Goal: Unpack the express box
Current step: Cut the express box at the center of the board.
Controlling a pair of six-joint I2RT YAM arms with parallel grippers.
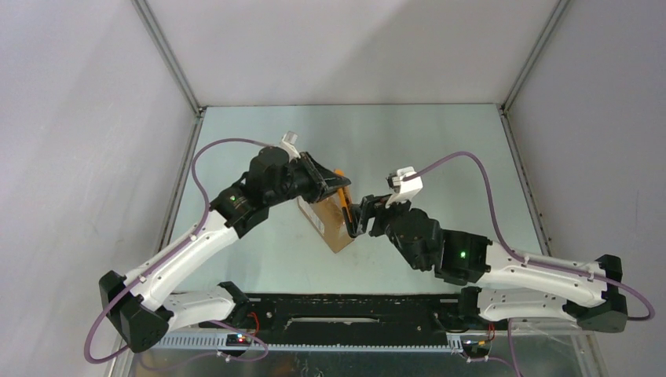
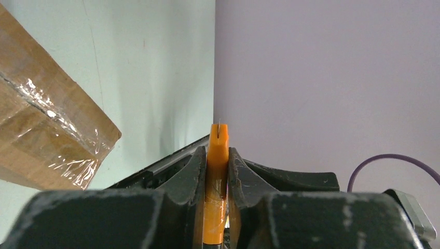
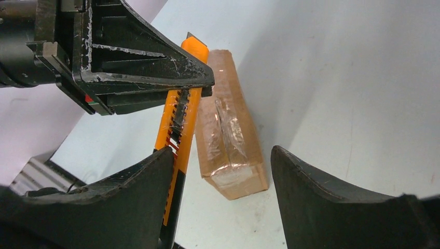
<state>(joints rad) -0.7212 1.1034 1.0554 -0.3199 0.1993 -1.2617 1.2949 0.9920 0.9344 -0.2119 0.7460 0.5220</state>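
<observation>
- The left gripper is clenching the orange utility knife by its body, pads pressing both flat sides, with a sliver of blade showing past the tip
- The right gripper is hanging released, its jaws spread wide and gripping nothing; the knife's handle is running just beside one of its fingers, and I cannot tell whether the two are touching
- The express box is lying flat on the table near the middle, between the two grippers, sealed, with clear tape wrinkling along its seam and over its end
- To my eye the cut has not begun, so the task is sitting at an early stage
- What is worrying me: nothing is pinning the box, so a blade dragging through tape would probably be pushing the parcel across the table instead of slicing
- The knife is being held on a narrow patch only, so resistance from the tape could be twisting it or sliding it in the pads
- With the two arms crowding so close, a stroke could be knocking the handle against the right finger and throwing the blade off the seam, into cardboard or contents
</observation>
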